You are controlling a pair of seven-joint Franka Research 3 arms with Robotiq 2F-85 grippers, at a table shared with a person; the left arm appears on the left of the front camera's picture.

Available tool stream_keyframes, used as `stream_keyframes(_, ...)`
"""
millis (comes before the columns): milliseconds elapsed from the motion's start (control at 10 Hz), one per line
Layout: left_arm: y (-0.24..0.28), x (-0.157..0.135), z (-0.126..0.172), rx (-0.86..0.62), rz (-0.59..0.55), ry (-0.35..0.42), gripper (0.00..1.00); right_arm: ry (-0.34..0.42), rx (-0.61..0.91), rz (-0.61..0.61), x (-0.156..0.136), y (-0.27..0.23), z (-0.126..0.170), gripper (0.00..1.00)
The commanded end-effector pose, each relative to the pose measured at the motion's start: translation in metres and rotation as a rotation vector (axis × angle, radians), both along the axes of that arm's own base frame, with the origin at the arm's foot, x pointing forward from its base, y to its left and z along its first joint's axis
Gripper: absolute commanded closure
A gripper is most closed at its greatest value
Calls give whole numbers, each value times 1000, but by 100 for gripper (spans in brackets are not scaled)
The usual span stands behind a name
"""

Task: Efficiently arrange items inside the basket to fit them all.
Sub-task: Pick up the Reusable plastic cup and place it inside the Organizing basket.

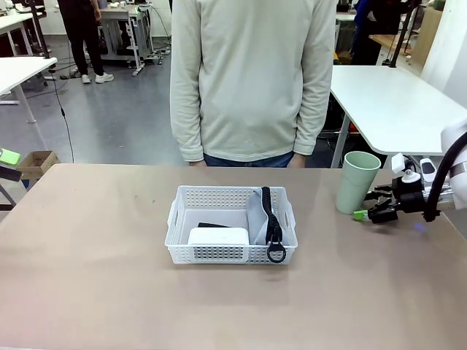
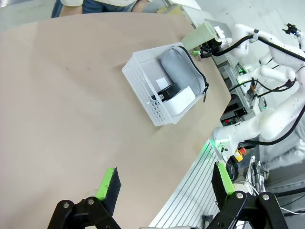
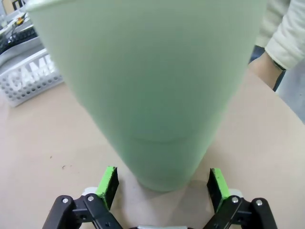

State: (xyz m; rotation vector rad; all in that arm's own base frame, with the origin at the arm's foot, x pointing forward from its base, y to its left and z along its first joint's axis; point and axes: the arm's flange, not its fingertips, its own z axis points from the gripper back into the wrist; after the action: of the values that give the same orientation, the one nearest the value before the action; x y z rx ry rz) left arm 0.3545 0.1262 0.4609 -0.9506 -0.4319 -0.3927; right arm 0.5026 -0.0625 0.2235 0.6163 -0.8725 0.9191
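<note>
Right of frame, the pale green plastic cup [image 1: 358, 181] stands upright on the tan table [image 1: 87, 248], and the right gripper [image 1: 367, 213] sits low at its base, fingers spread wide either side, gripping nothing. Centre frame, the white perforated plastic basket [image 1: 186, 198] holds the grey fabric pouch [image 1: 258, 214] with black strap, the white rounded block [image 1: 218, 236] and a black stapler [image 1: 210, 225] behind it. Left gripper [image 2: 164, 183] hangs wide open, empty, above the table.
</note>
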Motion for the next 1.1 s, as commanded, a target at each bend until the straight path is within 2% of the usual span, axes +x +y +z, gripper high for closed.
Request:
stream_keyframes(0,0,-3,1,-3,-1,-1,0,-74,69,-15,4,9,-14,0)
stream_keyframes(100,0,-3,1,-3,-1,-1,0,-124,118,-26,5,12,-17,0)
stream_keyframes(400,0,-3,1,-3,-1,-1,0,-184,186,-15,5,9,-15,0)
stream_keyframes(700,0,-3,1,-3,-1,-1,0,-261,260,-18,5,7,2,0)
stream_keyframes(1000,0,-3,1,-3,-1,-1,0,-270,304,0,10,5,21,0)
